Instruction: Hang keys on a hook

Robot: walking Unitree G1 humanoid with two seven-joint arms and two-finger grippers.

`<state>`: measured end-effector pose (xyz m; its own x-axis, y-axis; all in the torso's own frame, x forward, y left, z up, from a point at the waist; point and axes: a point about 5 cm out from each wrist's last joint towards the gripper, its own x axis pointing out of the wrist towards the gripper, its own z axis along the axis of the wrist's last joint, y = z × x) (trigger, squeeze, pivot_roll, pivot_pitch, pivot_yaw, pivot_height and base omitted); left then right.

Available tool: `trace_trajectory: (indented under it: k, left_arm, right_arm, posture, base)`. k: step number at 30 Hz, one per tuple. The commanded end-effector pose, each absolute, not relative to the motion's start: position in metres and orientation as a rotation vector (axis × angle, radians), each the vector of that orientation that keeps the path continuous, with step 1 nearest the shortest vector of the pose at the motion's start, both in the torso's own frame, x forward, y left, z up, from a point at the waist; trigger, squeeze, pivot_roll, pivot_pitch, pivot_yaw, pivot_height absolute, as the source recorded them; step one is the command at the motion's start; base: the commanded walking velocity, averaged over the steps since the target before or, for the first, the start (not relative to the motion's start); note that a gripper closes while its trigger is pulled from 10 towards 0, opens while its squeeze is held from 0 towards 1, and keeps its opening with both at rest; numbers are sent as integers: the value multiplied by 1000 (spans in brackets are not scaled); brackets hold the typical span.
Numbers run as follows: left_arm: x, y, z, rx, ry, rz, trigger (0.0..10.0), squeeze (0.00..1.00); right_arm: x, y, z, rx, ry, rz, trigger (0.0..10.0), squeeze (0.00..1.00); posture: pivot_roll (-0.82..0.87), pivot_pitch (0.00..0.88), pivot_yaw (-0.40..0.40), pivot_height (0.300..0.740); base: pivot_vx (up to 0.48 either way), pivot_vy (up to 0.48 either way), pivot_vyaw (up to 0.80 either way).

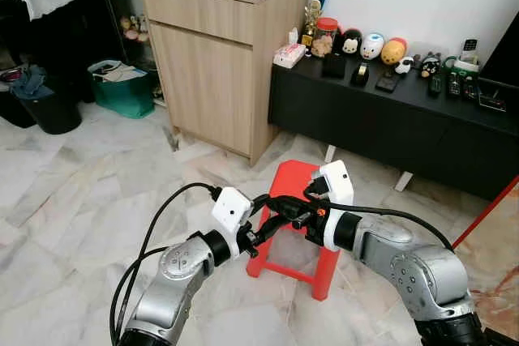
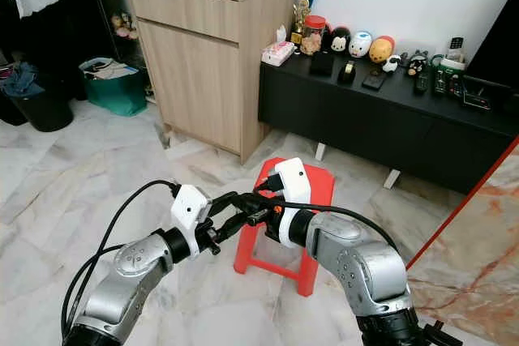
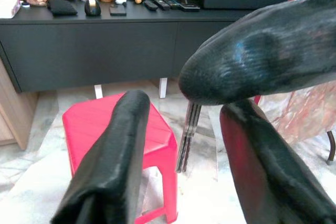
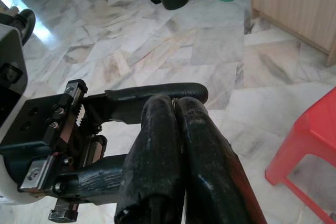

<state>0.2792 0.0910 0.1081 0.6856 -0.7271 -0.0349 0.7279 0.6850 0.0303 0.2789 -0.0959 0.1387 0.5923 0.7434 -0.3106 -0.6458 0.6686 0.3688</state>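
Marble floor (image 1: 81, 192); right tool (image 3: 191, 95) pinches keys (image 3: 186, 137).

Two silver metal arms w/ rounded joint housings, small dark screw holes dotted on the shells. Each wrist has a black collar, then a white boxy camera block. Black cables loop from each forearm to the wrist. Left gripper (image 1: 272, 220) & right gripper (image 1: 280, 204): long black matte fingers. Left one's base shows a toothed rack, bolts, black bracket.
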Motion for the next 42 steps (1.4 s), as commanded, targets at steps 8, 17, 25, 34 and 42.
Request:
trace_trajectory:
  k: [8, 17, 25, 34, 42]
  left_arm:
    - [282, 90, 112, 47, -5, -806, 4784, 0]
    - [283, 90, 113, 45, -17, -803, 4784, 0]
    - [283, 91, 114, 45, -25, -804, 902, 0]
    - [282, 91, 115, 44, -30, -809, 0, 0]
    - [282, 92, 114, 46, -32, -801, 0, 0]
  right_arm:
    - [282, -101, 145, 239, 444, 786, 10000, 0]
    - [283, -102, 145, 244, 447, 778, 10000, 0]
    - [286, -107, 142, 261, 454, 740, 10000, 0]
    - [291, -110, 141, 291, 450, 690, 10000, 0]
    - [300, -121, 140, 361, 440, 584, 10000, 0]
  posture:
    - [10, 0, -99, 740]
    - [10, 0, -101, 740]
    - [11, 0, -103, 740]
    - [12, 0, -105, 740]
    - [13, 0, -108, 740]
  base:
    - [0, 0, 0]
    - [0, 0, 0]
    - [0, 0, 0]
    - [0, 0, 0]
    - [0, 0, 0]
